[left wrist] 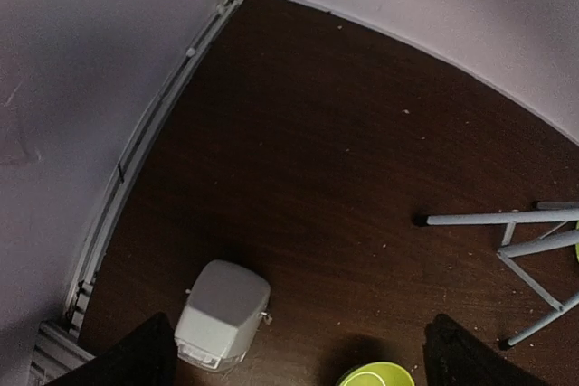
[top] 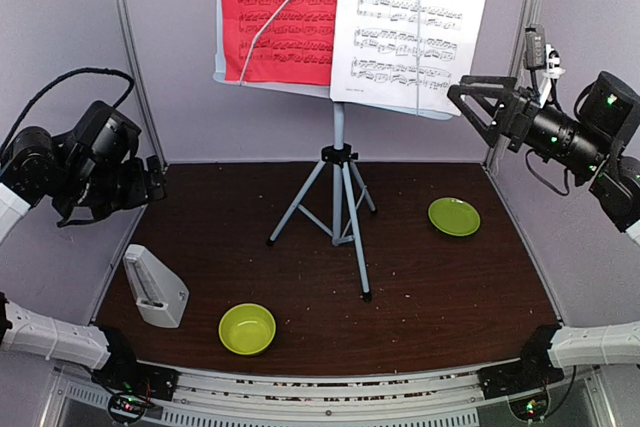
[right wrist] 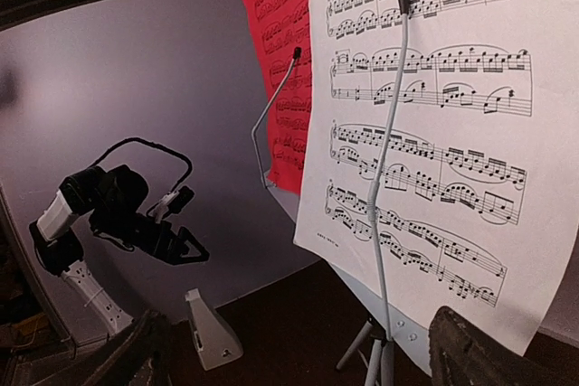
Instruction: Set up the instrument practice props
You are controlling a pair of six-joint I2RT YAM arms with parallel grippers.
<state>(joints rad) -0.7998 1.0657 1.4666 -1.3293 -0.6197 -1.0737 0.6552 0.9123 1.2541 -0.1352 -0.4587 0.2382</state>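
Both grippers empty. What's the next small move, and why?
Probably lower the open left gripper toward the metronome below it. The red sheet and white sheet already sit on the music stand under its wire arms, and the open right gripper holds nothing; only the metronome sits off at the near-left corner.

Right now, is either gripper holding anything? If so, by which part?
Nothing is held. Left gripper is open, above the table near the metronome. Right gripper is open, facing the white sheet, with nothing between its fingers.
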